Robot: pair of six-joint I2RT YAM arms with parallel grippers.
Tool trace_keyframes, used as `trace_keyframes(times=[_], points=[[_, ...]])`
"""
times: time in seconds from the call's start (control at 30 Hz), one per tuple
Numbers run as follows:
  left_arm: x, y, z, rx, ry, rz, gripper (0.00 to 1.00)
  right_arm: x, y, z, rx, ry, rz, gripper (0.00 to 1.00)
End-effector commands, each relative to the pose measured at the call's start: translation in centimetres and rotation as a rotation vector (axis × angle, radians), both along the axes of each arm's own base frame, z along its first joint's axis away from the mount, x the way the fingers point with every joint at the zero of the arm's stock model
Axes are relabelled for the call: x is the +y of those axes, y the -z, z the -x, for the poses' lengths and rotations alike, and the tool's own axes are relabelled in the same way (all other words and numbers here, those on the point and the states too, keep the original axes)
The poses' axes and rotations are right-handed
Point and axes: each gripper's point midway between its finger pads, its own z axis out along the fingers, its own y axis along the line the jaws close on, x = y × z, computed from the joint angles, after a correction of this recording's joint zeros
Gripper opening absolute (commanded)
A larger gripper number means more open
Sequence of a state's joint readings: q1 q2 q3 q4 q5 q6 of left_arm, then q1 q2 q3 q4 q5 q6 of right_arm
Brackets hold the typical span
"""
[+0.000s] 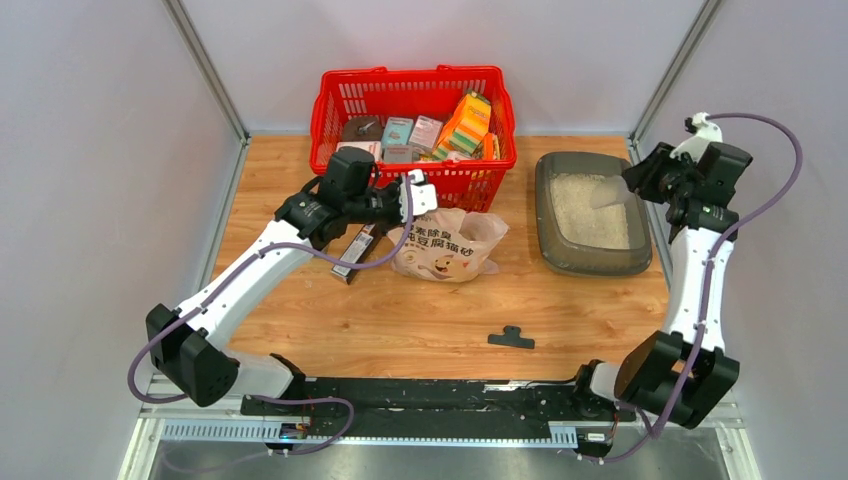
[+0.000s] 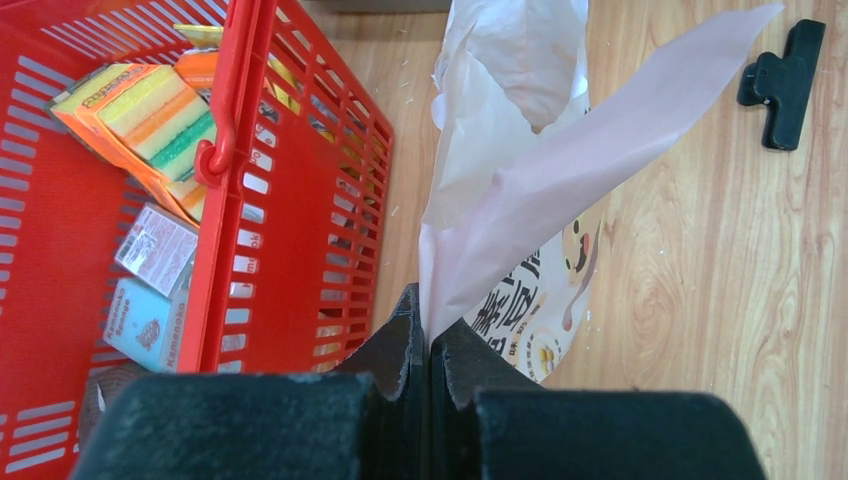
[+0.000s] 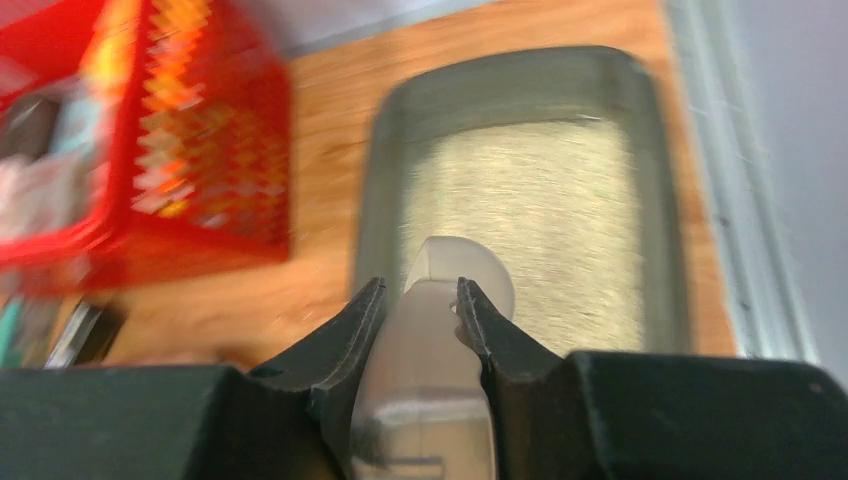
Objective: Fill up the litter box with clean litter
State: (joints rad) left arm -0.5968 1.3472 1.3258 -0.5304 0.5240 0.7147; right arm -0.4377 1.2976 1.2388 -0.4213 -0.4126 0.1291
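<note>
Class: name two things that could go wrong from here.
1. The left tool pinches only a thin top edge of the litter bag; it may slip and the bag slump, spilling.
2. The right tool holds the clear scoop over the litter box, its view blurred; a fast swing could fling litter outside.

Both arms, the left arm (image 1: 242,274) and right arm (image 1: 695,285), show white shells, chunky black joints, looping purple cables (image 1: 799,155), and matte black fingers (image 2: 395,350).
</note>
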Motion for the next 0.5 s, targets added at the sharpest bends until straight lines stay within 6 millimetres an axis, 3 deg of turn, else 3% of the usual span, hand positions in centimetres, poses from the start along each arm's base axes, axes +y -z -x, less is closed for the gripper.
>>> trace_keyframes(times=[0.0,0.13,0.3,0.47], points=[[-0.5,-5.1,0.8,-0.100,0.033,0.127,0.00,10.6,-8.7,3.8,-0.210,-0.509,0.058,0.00],[-0.8,-5.4,0.3,-0.075,-0.007,0.164,0.00,19.2,-10.6,7.8,-0.218,-0.823,0.035,0.00],[-1.1,-5.6,-0.4,-0.003,-0.074,0.219,0.00,24.2,-12.1,10.0,-0.231,-0.991,0.023,0.00],[-1.4,-5.9,-0.5,0.037,-0.095,0.244,0.00,27.2,-10.2,10.4,-0.191,-1.102,0.079,0.00]])
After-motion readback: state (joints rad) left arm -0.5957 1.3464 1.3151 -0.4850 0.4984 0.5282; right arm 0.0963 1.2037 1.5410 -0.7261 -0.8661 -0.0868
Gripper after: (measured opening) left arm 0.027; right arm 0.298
